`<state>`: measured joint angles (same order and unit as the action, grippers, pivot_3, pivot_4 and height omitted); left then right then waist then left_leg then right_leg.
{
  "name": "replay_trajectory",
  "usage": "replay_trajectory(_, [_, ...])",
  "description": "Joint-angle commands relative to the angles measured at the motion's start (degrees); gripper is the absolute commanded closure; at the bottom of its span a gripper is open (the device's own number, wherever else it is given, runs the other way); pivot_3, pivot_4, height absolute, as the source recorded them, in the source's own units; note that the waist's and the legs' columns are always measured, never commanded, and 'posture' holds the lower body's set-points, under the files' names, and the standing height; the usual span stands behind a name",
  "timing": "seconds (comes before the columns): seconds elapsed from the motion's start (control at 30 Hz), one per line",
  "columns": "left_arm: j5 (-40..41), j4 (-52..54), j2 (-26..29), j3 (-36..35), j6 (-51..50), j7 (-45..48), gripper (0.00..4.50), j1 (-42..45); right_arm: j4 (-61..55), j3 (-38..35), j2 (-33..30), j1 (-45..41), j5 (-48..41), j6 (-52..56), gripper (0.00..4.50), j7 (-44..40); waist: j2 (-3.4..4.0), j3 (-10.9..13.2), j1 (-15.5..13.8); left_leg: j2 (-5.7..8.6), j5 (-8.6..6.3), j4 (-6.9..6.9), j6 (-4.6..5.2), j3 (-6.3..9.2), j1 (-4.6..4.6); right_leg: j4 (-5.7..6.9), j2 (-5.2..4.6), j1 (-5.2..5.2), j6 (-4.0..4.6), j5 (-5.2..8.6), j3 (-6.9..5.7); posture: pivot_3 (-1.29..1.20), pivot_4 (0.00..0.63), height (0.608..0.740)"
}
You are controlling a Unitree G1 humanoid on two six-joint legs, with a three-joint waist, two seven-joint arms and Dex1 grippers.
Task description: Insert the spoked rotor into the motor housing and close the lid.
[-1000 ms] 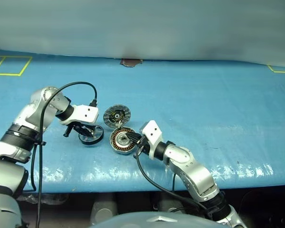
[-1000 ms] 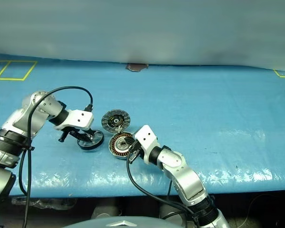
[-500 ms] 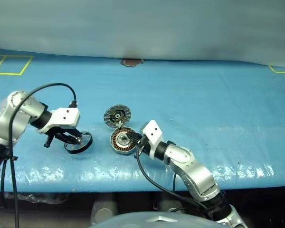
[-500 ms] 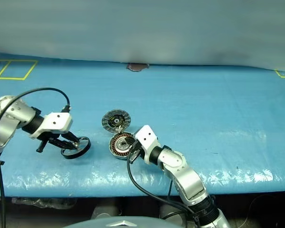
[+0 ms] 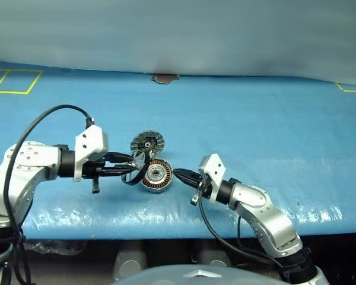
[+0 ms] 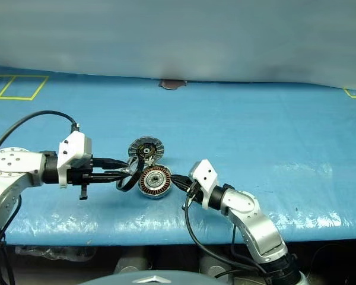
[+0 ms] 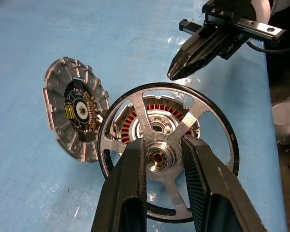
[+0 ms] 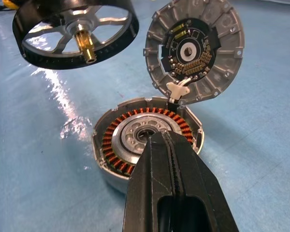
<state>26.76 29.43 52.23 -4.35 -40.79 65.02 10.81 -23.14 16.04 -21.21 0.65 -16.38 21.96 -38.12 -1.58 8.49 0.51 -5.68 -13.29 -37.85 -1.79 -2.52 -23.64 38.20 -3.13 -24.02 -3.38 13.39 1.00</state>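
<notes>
- Spoked rotor (image 7: 166,157) hangs by its hub in my left tool (image 7: 164,145), just left of the motor housing (image 8: 147,140).
- Lid (image 8: 195,48) stands open behind the housing.
- My right tool (image 5: 179,173), closed and empty, points at the housing's right rim.

**A:** what's the left arm up to?

**B:** reaching in from the left, left gripper (image 7: 160,159) pointing right and slightly down, fingers clamped on the spoked rotor (image 7: 168,150) by its hub.

**A:** and the right?

**B:** low, right gripper (image 5: 179,173) aimed left, fingers pressed together, holding nothing.
</notes>
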Motion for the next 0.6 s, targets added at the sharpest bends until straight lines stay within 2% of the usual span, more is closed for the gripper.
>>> replay_trajectory(0.03, [-1.1, 3.1, -0.1, 5.5, -1.2, -2.3, 3.74, 3.7, 0.8, -1.6, 0.3, 1.0, -1.0, -4.5, 4.50, -1.4, 0.00, 0.0, 0.0, 0.01, 0.00, 0.00, 0.00, 0.02, 0.09, -0.03, 0.00, 0.12, -0.02, 0.02, -0.01, 0.00, 0.150, 0.740])
replay_trajectory(0.2, [-5.4, -0.1, 0.1, 13.5, -0.6, -3.5, 3.74, 8.9, 5.4, -1.3, 1.8, 2.5, 3.1, -12.2, 4.50, 0.7, 0.02, 0.0, 0.1, 0.01, 0.00, -0.02, 0.00, 0.03, 0.14, -0.05, 0.02, 0.17, -0.07, 0.03, 0.00, 0.00, 0.150, 0.740])
replay_trajectory(0.3, [-8.0, -2.3, 0.2, 16.6, 0.5, -3.4, 3.74, 10.9, 7.7, -0.9, 2.3, 3.7, 3.6, -12.6, 4.50, 1.1, 0.03, 0.0, 0.1, 0.02, 0.00, 0.00, 0.01, 0.03, 0.12, -0.09, 0.02, 0.16, -0.07, 0.03, 0.02, 0.00, 0.150, 0.740])
replay_trajectory(0.6, [-11.1, -5.2, -1.0, 20.5, 1.6, -3.1, 3.74, 14.9, 12.3, -0.1, 3.4, 5.5, 7.4, -19.6, 4.50, 1.9, 0.03, 0.0, 0.1, 0.03, -0.02, 0.02, 0.04, 0.04, 0.06, -0.20, 0.03, 0.15, -0.06, 0.01, 0.02, 0.00, 0.150, 0.740])
